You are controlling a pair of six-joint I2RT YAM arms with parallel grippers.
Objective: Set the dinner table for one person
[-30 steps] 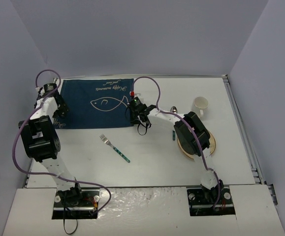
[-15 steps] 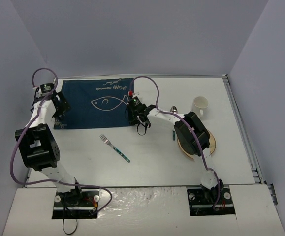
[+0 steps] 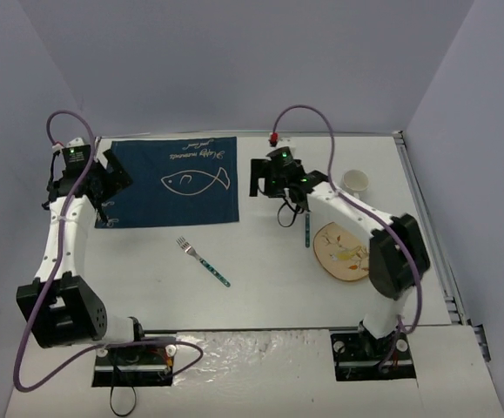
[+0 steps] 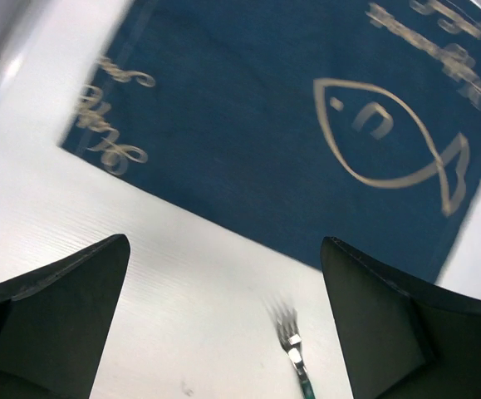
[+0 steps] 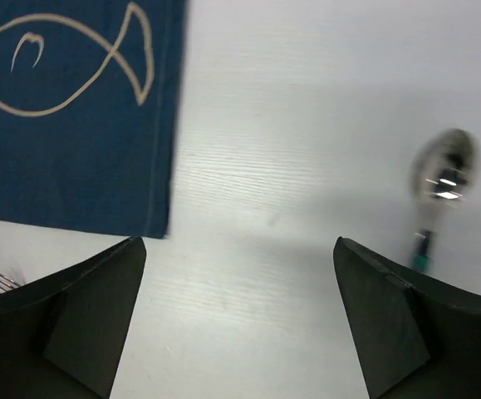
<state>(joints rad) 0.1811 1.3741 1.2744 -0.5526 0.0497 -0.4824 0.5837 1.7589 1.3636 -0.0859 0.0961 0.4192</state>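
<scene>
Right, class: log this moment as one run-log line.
left hand open, over left edge of mat | right hand open, between mat and spoon | fork, plate, cup on dinner table, none on mat

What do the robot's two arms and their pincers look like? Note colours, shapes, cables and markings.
Both the left arm and right arm have white links with bulky black joint housings and a looping purple cable. Each wrist carries a small green light. The left pincer and right pincer have dark, wedge-shaped fingers.
</scene>
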